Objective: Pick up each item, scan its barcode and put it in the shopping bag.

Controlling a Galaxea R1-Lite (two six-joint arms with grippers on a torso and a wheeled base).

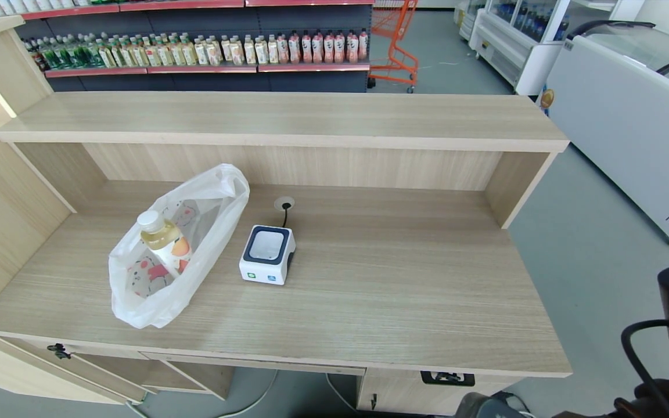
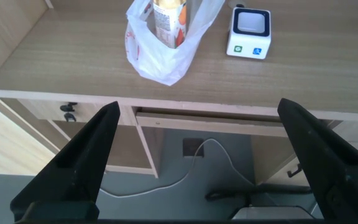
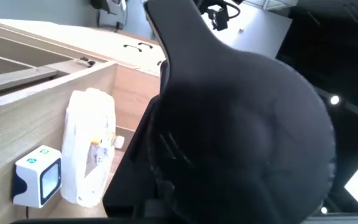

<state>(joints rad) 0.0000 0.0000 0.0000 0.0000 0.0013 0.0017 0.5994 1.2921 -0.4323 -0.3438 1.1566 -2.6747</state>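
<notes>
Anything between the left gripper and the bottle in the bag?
Nothing loose. The shopping bag wraps its near wall around the bottle on the side facing the left gripper; the scanner sits off to one side.

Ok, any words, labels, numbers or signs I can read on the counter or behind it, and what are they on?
No words or numbers are legible.
On the bottle in the shopping bag: label print too small and blurred to read.
On the shopping bag: a cartoon picture, no readable words.
On the scanner: one green and one blue square icon, symbols too small.
On the shelf bottles: labels too small.
</notes>
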